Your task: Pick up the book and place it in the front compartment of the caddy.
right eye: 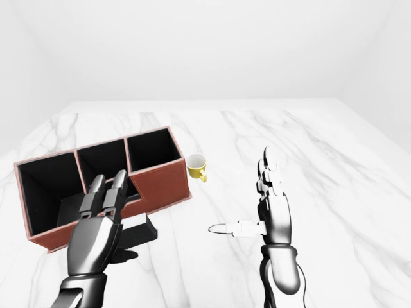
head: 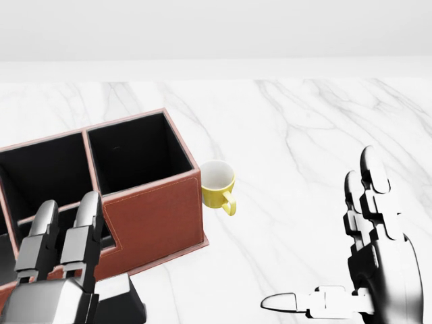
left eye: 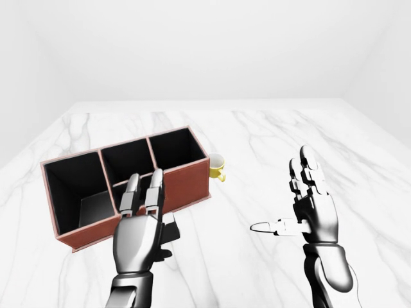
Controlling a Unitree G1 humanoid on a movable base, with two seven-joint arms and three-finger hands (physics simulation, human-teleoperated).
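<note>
The left hand (left eye: 138, 234) — fingers straight, spread — hides most of the book (right eye: 138, 232) beside the caddy (left eye: 186, 183); the right hand (left eye: 311, 212) is open too.

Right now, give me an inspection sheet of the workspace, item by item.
Surface: white marble table, bare on its right side.
Job's things: red caddy with black compartments; dark book lying flat beside the caddy's low wall, partly hidden by the left hand.
Clutter: yellow cup upright, just right of the caddy.
Grippers: left hand open over the book, fingers extended; right hand open, holding nothing.
Cables: nothing seen.
Surroundings: plain white walls.
</note>
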